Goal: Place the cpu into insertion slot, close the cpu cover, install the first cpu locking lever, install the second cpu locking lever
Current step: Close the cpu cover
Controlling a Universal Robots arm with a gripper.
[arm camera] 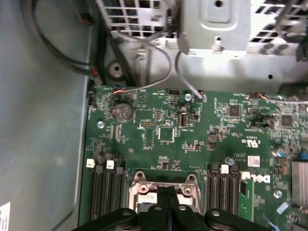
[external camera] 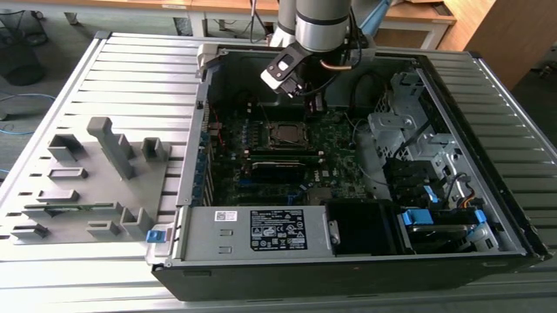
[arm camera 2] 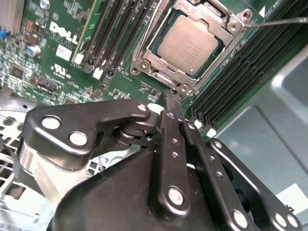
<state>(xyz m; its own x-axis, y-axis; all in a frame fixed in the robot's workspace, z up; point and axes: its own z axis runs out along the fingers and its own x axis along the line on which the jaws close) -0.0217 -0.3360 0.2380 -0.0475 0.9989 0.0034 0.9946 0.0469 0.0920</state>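
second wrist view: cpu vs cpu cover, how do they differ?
The cpu is a solid square plate; the cpu cover is an open frame with a square window. The cpu sits inside and lower; the cpu cover lies down around its edges. Both are silver-grey metal, lying flat.

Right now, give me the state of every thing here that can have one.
cpu: seated, metal top up.
cpu cover: down flat around the cpu.
locking lever: juts past the cover's corner; latched or not, cannot tell.
gripper: shut, empty, tips by the cover's edge.
computer case: lying flat, side open.
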